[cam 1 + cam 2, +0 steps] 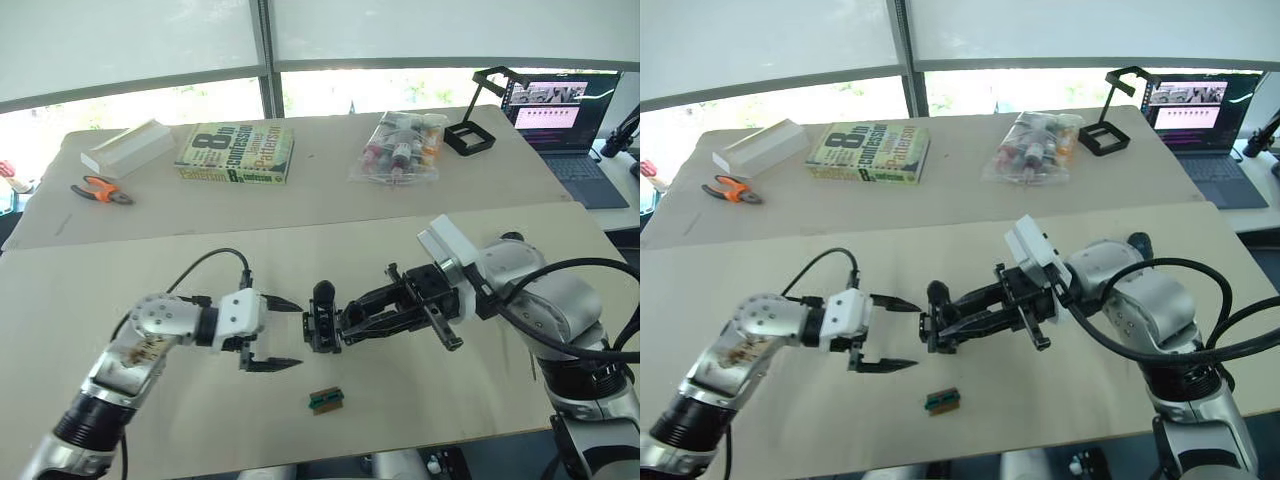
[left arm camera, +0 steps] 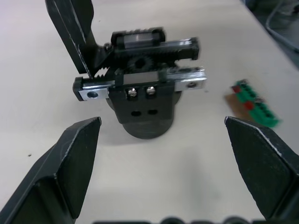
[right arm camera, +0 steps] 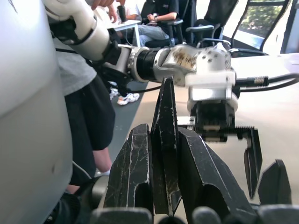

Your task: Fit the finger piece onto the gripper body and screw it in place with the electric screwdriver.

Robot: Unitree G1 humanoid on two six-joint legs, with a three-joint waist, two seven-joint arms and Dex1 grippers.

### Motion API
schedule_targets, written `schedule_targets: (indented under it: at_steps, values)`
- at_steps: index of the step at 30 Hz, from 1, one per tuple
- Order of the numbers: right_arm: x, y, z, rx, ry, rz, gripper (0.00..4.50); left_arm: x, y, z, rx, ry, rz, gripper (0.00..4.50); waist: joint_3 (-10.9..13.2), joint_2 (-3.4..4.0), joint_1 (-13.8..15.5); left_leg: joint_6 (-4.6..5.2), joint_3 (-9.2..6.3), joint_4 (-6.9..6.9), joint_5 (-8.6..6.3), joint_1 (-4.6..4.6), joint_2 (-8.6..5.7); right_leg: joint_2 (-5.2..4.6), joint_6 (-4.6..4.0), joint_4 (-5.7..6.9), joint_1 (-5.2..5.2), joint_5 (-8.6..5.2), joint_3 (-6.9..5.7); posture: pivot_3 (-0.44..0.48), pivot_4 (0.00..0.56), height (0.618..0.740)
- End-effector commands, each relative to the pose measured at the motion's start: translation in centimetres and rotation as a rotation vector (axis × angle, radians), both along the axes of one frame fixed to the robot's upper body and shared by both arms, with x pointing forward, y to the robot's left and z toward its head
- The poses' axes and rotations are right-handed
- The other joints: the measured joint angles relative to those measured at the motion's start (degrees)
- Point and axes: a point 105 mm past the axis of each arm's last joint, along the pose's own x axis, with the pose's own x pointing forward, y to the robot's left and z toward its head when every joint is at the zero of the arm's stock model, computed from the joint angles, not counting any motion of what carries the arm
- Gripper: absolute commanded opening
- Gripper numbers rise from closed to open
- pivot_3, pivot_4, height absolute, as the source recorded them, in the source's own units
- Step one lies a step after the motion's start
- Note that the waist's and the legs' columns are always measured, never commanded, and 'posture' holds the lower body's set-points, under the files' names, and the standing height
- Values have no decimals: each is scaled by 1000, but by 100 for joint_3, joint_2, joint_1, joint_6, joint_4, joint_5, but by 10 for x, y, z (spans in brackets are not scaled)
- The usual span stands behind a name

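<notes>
Bright window backlight, wrist views blurry

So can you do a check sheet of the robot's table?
Surface: beige table, flat.
Job's things: black gripper body stands upright; black wedge finger piece is held beside it.
Clutter: green-and-brown block, orange pliers, green book, white box, clear bag.
Grippers: left gripper open, empty; right gripper shut on the finger piece.
Cables: black cable loops over left arm.
Surroundings: open laptop, windows, seated people.
</notes>
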Motion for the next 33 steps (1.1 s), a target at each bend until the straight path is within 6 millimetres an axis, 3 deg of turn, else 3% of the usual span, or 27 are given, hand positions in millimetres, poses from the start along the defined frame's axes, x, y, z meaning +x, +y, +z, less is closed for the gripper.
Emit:
schedule_targets:
  at_steps: [1,12,15,18,20,21,28,29,31,33]
  values:
    - [-3,1,1,25,-68,10,354,7,-5,-6,-2,-48,9,4500,0,0,1,0,0,0,0,0,0,0,0,1,0,0,0,0,150,740]
    - [1,2,-4,58,-111,-26,354,-2,-31,-1,-92,0,-1,4500,0,-1,5,0,0,3,0,1,2,0,0,3,1,0,2,0,150,740]
    - [-2,3,-14,53,-115,-18,354,-2,-38,4,-109,6,-4,4500,-1,-1,8,0,0,2,0,0,2,1,1,2,1,0,0,0,150,740]
    - [-2,4,-16,52,-119,-16,354,0,-40,4,-116,18,1,3635,0,-1,1,0,0,3,0,1,2,2,1,2,1,0,2,0,150,740]
    - [2,2,-20,50,-120,-22,354,1,-40,1,-108,24,3,2782,-1,-1,0,0,1,4,0,2,2,2,1,4,1,0,2,0,150,740]
    - [5,-2,-24,47,-118,-27,354,1,-40,0,-105,26,4,2779,-1,-1,-1,0,1,4,0,3,2,2,1,5,1,0,3,0,150,740]
    - [12,-6,-25,47,-130,-22,354,7,-37,-14,-86,22,29,2781,-1,-1,12,0,1,7,0,4,1,1,1,3,5,0,3,0,150,740]
    - [13,-6,-23,47,-132,-22,354,7,-35,-16,-88,32,31,3581,-1,-1,13,0,1,7,0,4,1,0,1,3,5,0,2,0,150,740]
    - [13,-7,-22,47,-134,-21,354,6,-33,-18,-89,42,30,4280,-1,-1,7,0,1,10,0,5,1,0,1,4,6,0,3,0,150,740]
    - [15,-8,-20,46,-138,-22,354,4,-30,-23,-71,42,26,4487,-1,-1,2,0,1,10,0,5,2,3,0,5,6,1,3,0,150,740]
